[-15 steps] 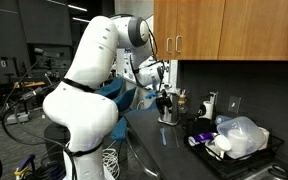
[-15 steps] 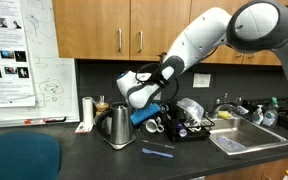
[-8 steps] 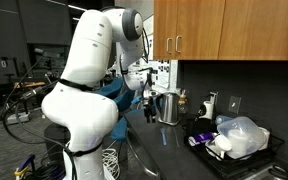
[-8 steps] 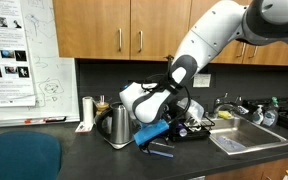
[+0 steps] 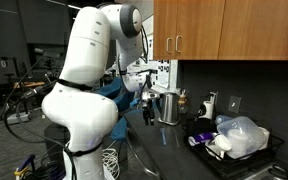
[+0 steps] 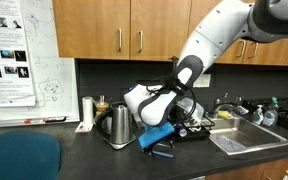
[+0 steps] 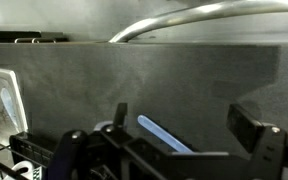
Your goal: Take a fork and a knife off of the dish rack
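While hanging low over the dark stone surface (image 6: 94, 155), near the low black rectangular dish rack (image 5: 264, 157), with the black two-fingered hand (image 7: 164, 150) spread wide and empty — rise straight up, clear of the slim pale-blue utensil (image 7: 159, 128) lying flat beneath, before swinging rackward for the next piece — fork or knife, cannot tell.

Dim indoor light, overhead. Soft glare on white arm (image 5: 86, 60) and sheen on dark counter (image 5: 169, 150). Wrist view murky, grainy, near parts blurred.

Gripper (image 6: 158, 139) low (jaws wide apart)
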